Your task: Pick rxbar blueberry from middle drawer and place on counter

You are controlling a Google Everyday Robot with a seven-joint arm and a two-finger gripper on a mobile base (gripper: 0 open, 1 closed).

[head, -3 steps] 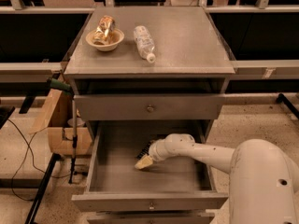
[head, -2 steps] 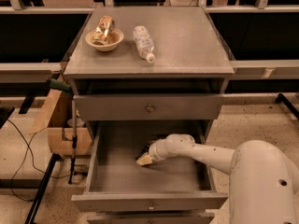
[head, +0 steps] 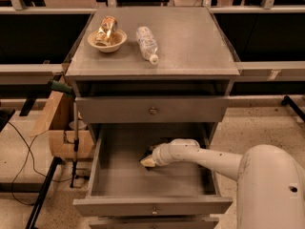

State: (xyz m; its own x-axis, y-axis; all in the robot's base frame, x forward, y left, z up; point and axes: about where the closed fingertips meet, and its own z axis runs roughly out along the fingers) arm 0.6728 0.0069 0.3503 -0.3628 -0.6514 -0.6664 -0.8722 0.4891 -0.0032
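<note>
The middle drawer [head: 152,206] is pulled out, and its grey floor shows. My white arm reaches into it from the right. The gripper [head: 148,161] is low over the drawer floor, near its middle. A small dark flat piece, the rxbar blueberry [head: 151,151], shows right at the gripper's far side, mostly hidden by it. I cannot tell whether the gripper holds it. The counter [head: 190,37] is the grey speckled top of the cabinet.
On the counter's left stands a bowl [head: 107,41] with a shiny gold-and-silver wrapper, and a clear plastic bottle [head: 147,43] lies beside it. The upper drawer front [head: 152,109] is shut. A cardboard box [head: 59,128] and cables lie left of the cabinet.
The gripper has stayed in about the same place in the drawer. Nothing on the counter has moved.
</note>
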